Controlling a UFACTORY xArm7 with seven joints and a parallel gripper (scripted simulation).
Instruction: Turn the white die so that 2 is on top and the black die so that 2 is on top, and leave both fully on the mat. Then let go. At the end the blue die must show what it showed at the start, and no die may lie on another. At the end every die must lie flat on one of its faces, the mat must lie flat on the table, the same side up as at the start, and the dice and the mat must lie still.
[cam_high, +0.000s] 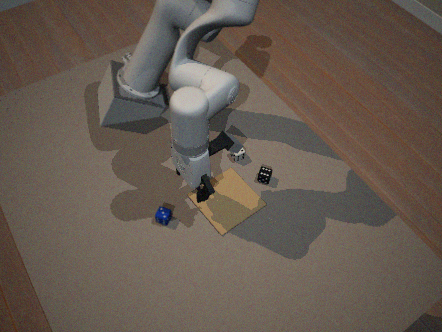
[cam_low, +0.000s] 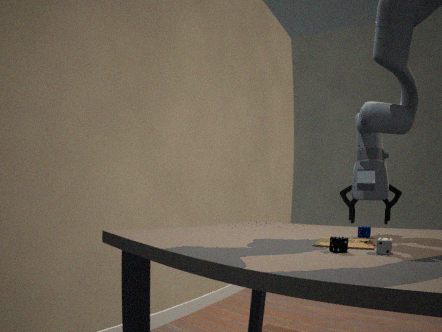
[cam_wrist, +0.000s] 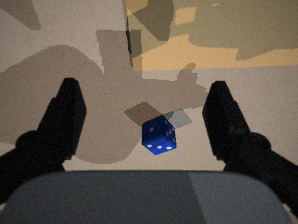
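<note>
The white die (cam_high: 239, 153) and the black die (cam_high: 264, 174) both lie on the table just beyond the far edge of the tan mat (cam_high: 227, 199), and neither is on it. The blue die (cam_high: 163, 215) lies on the table to the left of the mat. My gripper (cam_high: 210, 170) hangs open and empty well above the table near the mat's left corner. In the wrist view the open fingers frame the blue die (cam_wrist: 158, 135) far below, with the mat (cam_wrist: 215, 40) at the top. The side view shows the gripper (cam_low: 369, 218) above the black die (cam_low: 338, 244), white die (cam_low: 384, 245) and blue die (cam_low: 364, 231).
The arm's base (cam_high: 131, 100) stands at the back left of the table. The table's right edge (cam_high: 350, 165) runs diagonally beyond the black die, with wooden floor past it.
</note>
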